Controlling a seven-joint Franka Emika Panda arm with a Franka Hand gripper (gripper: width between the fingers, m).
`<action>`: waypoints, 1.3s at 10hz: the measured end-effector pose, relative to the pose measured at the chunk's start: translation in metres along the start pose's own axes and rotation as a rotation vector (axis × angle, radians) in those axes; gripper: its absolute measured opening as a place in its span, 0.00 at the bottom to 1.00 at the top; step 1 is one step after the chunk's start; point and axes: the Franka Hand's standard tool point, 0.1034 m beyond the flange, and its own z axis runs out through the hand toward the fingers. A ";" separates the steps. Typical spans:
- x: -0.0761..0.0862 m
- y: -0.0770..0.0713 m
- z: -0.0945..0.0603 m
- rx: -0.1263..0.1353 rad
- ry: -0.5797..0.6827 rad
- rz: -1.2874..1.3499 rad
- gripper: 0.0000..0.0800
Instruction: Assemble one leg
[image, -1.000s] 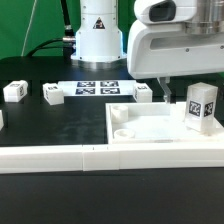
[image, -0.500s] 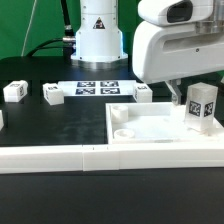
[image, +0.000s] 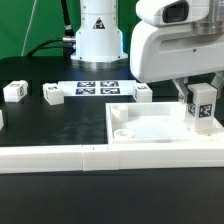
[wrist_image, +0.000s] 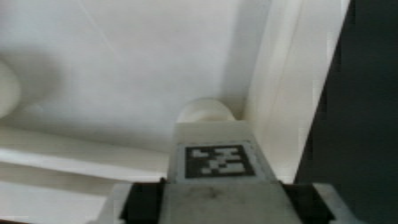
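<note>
My gripper (image: 198, 97) is shut on a leg (image: 201, 105), a small white post with a black-and-white tag, held upright over the right part of the large flat white panel (image: 150, 130). In the wrist view the leg (wrist_image: 219, 150) runs out from between my two dark fingers (wrist_image: 146, 203), its tip close to a round socket (wrist_image: 214, 108) near the panel's edge. Three more legs lie on the black table: one at the exterior view's left (image: 15, 90), one beside it (image: 52, 94), and one behind the panel (image: 145, 94).
The marker board (image: 98, 88) lies flat behind the panel. A white rail (image: 60, 158) runs along the table's front edge. The robot's base (image: 97, 35) stands at the back. Another white part shows at the far left edge (image: 2, 118).
The gripper has shifted slightly toward the exterior view's right and a little down toward the panel. Nothing else moved.
</note>
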 end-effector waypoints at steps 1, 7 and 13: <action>0.000 0.000 0.001 0.008 0.000 0.108 0.37; 0.001 -0.005 0.002 0.039 0.034 0.928 0.37; 0.001 -0.007 0.003 0.061 0.021 1.060 0.48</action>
